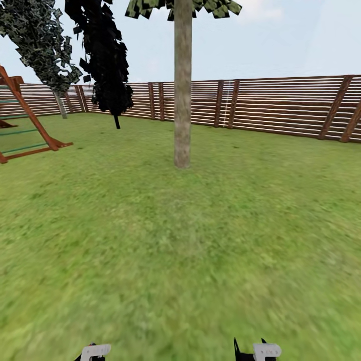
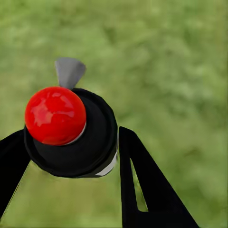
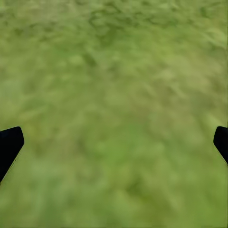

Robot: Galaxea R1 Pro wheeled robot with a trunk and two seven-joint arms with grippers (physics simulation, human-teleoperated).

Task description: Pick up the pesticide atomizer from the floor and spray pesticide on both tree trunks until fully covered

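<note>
The pesticide atomizer (image 2: pixel 71 133) has a black round body, a glossy red ball on top and a grey nozzle tab. My left gripper (image 2: pixel 71 145) is shut on it, with black fingers (image 2: pixel 142 180) on either side, above the grass. One tree trunk (image 1: pixel 182 85), pale beige-grey and straight, rises from the lawn straight ahead at some distance. The second tree (image 1: pixel 37 35) stands far off at the left, its thin leaning trunk (image 1: pixel 61 106) near the fence. My right gripper (image 3: pixel 114 142) is open over bare grass, holding nothing.
A brown slatted fence (image 1: pixel 281 105) closes off the back of the lawn (image 1: pixel 180 240). A black conifer (image 1: pixel 106 60) stands left of the near trunk. A red-brown wooden play frame (image 1: pixel 30 125) sits at the far left. My arms' white ends (image 1: pixel 95 352) show at the bottom edge.
</note>
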